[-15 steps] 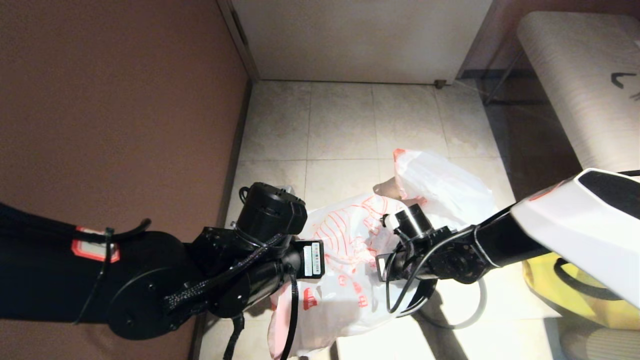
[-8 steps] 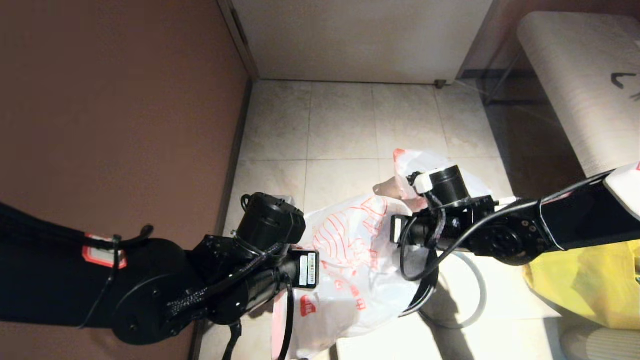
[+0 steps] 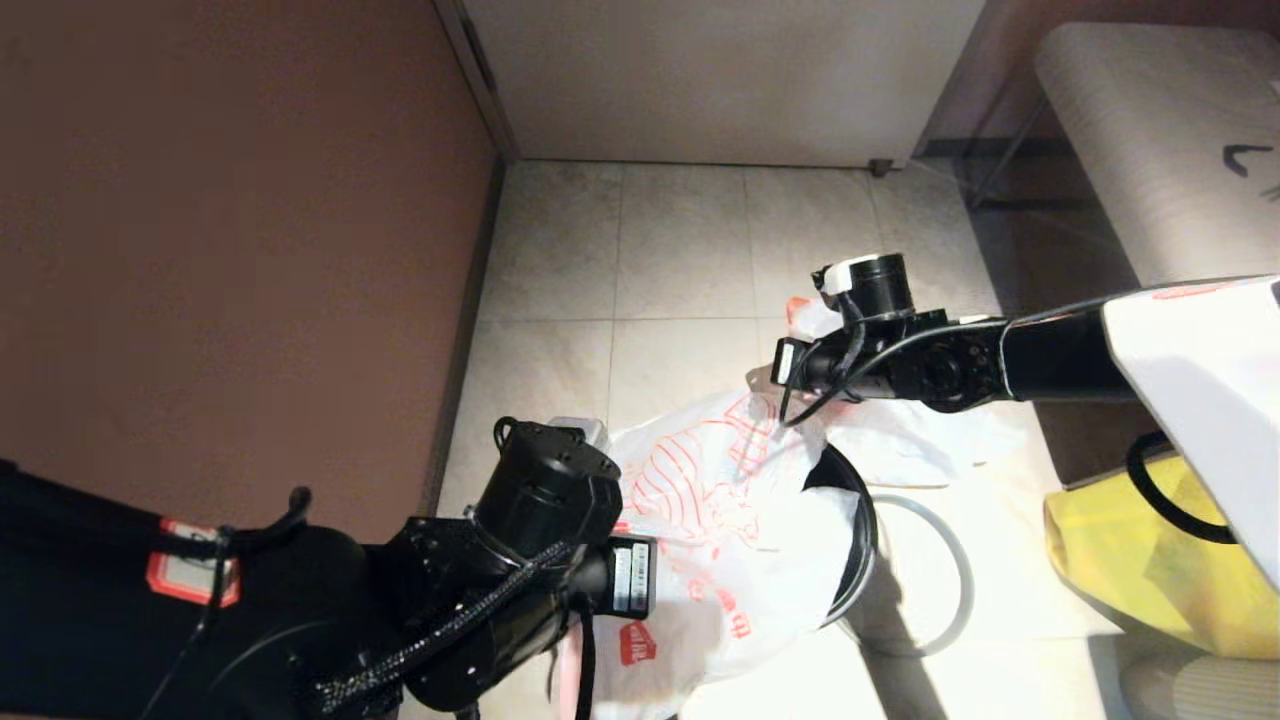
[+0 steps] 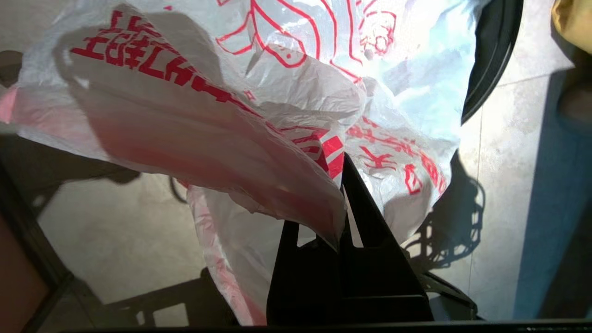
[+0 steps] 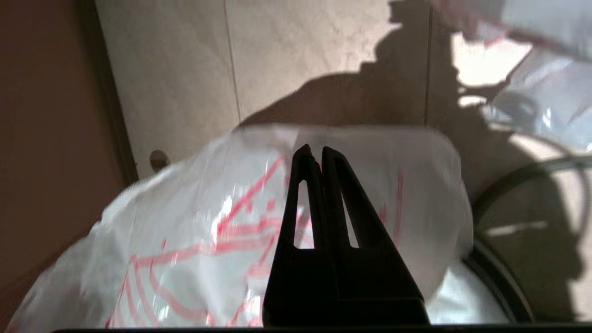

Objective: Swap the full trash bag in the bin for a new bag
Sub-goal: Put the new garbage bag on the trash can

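Observation:
The new bag [image 3: 720, 500], white with a red line drawing, is stretched over the mouth of the black bin [image 3: 858, 545]. My left gripper [image 4: 341, 169] is shut on its near edge, and loose plastic drapes over one finger. My right gripper [image 5: 314, 150] is shut at the bag's far edge [image 5: 370, 138] but holds nothing. The full trash bag [image 3: 905, 440], plain white with a pink-red tip [image 3: 796, 306], lies on the floor behind the right arm. The bin's grey hoop [image 3: 962, 575] lies on the tiles to the bin's right.
A large yellow bag [image 3: 1150, 560] sits on the floor at the right, under my right arm. A brown wall [image 3: 230, 250] runs along the left. A pale cabinet front [image 3: 720, 80] closes the back, and a padded bench [image 3: 1150, 150] stands at the far right.
My right gripper has risen and moved away from me. My left arm has barely moved, and the bag still spreads over the bin.

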Robot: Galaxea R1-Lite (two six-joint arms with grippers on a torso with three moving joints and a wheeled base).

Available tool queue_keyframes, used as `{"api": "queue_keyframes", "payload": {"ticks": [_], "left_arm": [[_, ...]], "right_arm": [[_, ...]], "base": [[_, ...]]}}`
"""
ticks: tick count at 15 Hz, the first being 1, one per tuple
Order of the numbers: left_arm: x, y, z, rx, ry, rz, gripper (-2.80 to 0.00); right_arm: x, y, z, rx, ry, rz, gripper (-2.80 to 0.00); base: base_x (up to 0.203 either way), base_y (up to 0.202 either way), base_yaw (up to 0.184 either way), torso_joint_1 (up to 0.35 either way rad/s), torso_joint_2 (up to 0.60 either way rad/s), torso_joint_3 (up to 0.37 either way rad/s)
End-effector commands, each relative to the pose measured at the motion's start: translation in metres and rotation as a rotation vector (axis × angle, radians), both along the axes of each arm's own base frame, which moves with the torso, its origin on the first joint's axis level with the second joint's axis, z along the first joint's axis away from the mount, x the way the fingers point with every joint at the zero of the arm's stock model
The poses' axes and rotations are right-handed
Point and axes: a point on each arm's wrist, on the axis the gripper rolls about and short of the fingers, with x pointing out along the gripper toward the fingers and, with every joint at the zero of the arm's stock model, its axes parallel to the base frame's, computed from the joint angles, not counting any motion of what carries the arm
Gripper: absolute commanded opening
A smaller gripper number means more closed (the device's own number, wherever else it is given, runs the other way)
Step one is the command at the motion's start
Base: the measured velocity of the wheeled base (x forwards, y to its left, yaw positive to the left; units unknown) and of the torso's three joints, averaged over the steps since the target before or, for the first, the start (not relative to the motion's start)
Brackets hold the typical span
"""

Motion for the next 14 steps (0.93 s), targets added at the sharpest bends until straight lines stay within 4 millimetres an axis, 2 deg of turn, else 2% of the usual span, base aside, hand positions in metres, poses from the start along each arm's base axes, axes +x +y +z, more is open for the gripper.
{"api": "queue_keyframes", "payload": {"ticks": [1, 2, 5, 7, 10, 12, 14], "left_arm": [[-0.009, 0.001, -0.006, 0.006, 0.006, -0.019, -2.8], [-0.009, 0.001, -0.006, 0.001, 0.005, -0.017, -2.8], [-0.012, 0.002, -0.004, -0.008, 0.001, -0.024, -2.8], [-0.019, 0.003, -0.003, -0.018, 0.003, -0.034, -2.8], [-0.019, 0.004, -0.004, -0.015, 0.007, -0.03, -2.8], [-0.018, 0.003, -0.006, -0.015, 0.011, -0.027, -2.8], [-0.018, 0.003, -0.006, -0.029, 0.018, -0.015, -2.8]], "right_arm": [[0.03, 0.004, -0.036, -0.077, 0.047, 0.014, -2.8], [0.032, 0.006, -0.051, -0.148, 0.071, 0.04, -2.8], [0.025, 0.009, -0.056, -0.18, 0.119, 0.05, -2.8], [0.017, 0.012, -0.046, -0.183, 0.132, 0.063, -2.8], [-0.001, 0.013, -0.019, -0.154, 0.12, 0.085, -2.8], [-0.018, 0.012, -0.02, -0.15, 0.168, 0.116, -2.8], [-0.034, 0.012, -0.031, -0.161, 0.232, 0.152, -2.8]], "base": [[0.0, 0.0, 0.0, 0.0, 0.0, 0.0], [0.0, 0.0, 0.0, 0.0, 0.0, 0.0], [0.0, 0.0, 0.0, 0.0, 0.0, 0.0], [0.0, 0.0, 0.0, 0.0, 0.0, 0.0], [0.0, 0.0, 0.0, 0.0, 0.0, 0.0], [0.0, 0.0, 0.0, 0.0, 0.0, 0.0], [0.0, 0.0, 0.0, 0.0, 0.0, 0.0]]}}
